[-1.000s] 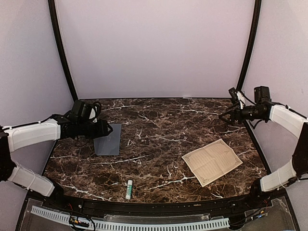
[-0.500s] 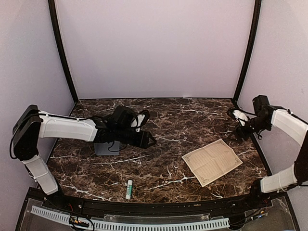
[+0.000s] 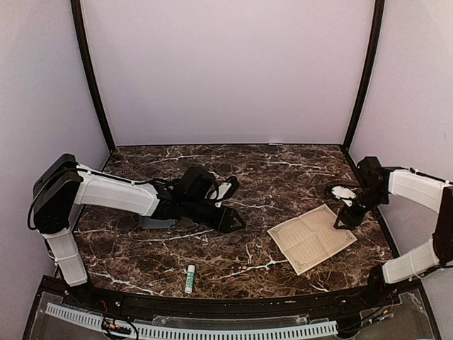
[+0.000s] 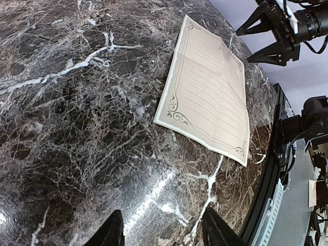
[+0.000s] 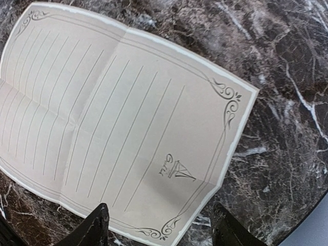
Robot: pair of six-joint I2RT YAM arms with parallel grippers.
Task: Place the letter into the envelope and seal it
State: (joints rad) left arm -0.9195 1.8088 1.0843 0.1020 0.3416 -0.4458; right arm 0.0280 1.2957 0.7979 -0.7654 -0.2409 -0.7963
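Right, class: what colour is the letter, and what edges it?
Cream letter, thin ornamental border with corner scrolls; clearest in the right wrist view.

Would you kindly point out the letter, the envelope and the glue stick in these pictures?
letter (image 3: pixel 312 239), top external view, centre of the sheet.
envelope (image 3: pixel 156 222), top external view, its visible grey near edge.
glue stick (image 3: pixel 190 278), top external view, middle of the tube.

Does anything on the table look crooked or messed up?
The letter lies slanted on the table and shows fold creases, so it isn't quite flat. Nothing looks torn or spilled.
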